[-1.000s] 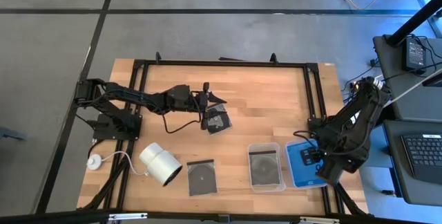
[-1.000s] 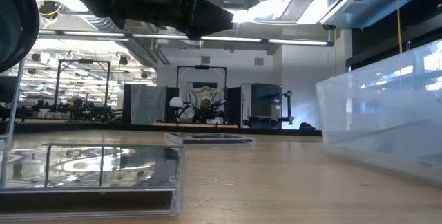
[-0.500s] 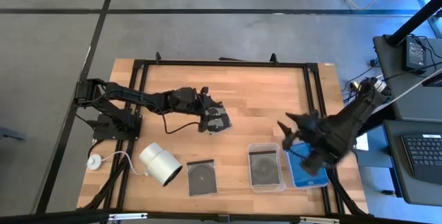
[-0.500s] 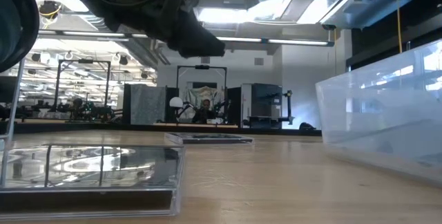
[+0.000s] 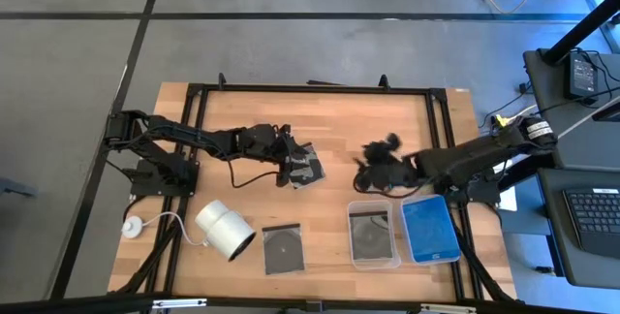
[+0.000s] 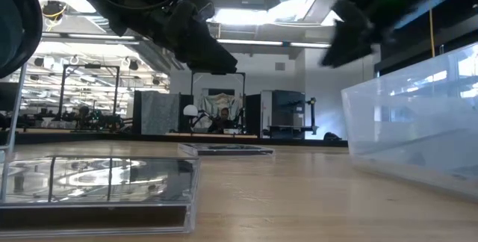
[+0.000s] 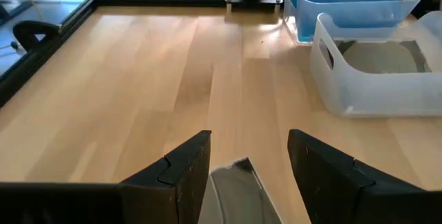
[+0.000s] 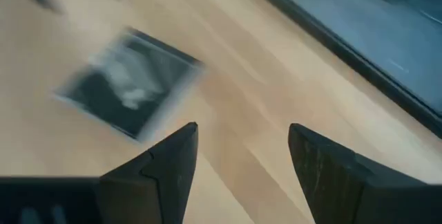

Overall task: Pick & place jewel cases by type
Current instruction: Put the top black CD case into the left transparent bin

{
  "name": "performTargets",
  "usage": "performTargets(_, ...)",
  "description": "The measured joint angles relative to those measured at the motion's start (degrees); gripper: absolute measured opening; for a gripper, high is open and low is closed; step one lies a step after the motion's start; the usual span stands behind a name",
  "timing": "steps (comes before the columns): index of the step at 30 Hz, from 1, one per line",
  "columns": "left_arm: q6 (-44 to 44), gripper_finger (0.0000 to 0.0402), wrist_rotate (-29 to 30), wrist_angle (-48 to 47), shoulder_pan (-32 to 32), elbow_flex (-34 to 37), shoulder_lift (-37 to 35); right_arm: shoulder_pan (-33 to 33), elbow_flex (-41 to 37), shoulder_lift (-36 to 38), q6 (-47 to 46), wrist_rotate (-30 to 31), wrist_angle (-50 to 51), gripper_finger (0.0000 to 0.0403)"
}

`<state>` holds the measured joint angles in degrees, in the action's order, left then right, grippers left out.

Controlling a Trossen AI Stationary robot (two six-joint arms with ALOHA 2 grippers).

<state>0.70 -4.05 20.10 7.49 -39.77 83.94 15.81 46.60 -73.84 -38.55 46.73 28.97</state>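
Step in hand, judged: left gripper (image 5: 295, 164) takes the dark jewel case (image 5: 308, 168) mid-table; fingers (image 7: 181, 172) spread above the case, not pinched; best to straddle one edge squarely, close only once centred, lift level. Right gripper (image 5: 373, 166) moves across mid-table toward the dark case, fingers spread, empty. Case: thin, square, dark grey, disc showing; a second (image 5: 283, 248) lies beside the white cylinder (image 5: 225, 229).
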Motion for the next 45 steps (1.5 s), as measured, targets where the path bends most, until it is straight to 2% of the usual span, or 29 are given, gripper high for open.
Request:
performTargets(4,-0.2,0.0194,0.0,-1.5,0.0,0.0,0.0,-6.5,-4.8,0.0,21.9,-15.7,-24.0,0.0229)
performTargets(8,-1.5,0.0191,1.7,-6.8,0.0,0.0,0.0,-11.7,-11.2,0.0,33.1,-28.8,-39.9,0.0229)
performTargets(10,-1.6,0.0189,5.9,-10.2,0.0,0.0,0.0,-14.1,-14.5,0.0,34.4,-32.6,-45.7,0.0229)
performTargets(15,-1.5,0.0192,21.8,-14.5,0.7,0.0,0.0,-20.4,-20.0,0.0,36.3,-37.8,-55.8,0.0229)
performTargets(16,-1.2,0.0193,23.3,-14.6,1.2,0.0,0.0,-21.6,-20.2,0.0,37.5,-39.3,-56.2,0.0229)
performTargets(18,-1.0,0.0193,22.5,-14.6,2.3,0.0,0.0,-23.5,-20.2,-0.1,39.1,-41.9,-56.9,0.0229)
performTargets(23,-0.4,0.0190,14.5,-15.2,5.0,0.0,0.0,-25.6,-20.1,-3.4,41.8,-45.2,-62.2,0.0229)
performTargets(30,10.1,0.0193,13.4,-25.4,6.2,0.0,0.0,-25.9,-17.2,-12.4,42.0,-45.5,-65.1,0.0229)
performTargets(32,12.5,0.0193,12.2,-28.5,6.2,0.0,0.0,-25.9,-15.1,-15.2,41.9,-47.1,-64.0,0.0229)
performTargets(37,17.0,0.0192,6.3,-32.8,6.2,0.0,0.0,-25.8,-10.6,-22.0,42.0,-55.4,-58.3,0.0229)
performTargets(45,18.5,0.0196,4.5,-32.6,6.2,0.0,0.0,-25.8,-4.9,-26.9,42.2,-55.7,-48.6,0.0229)
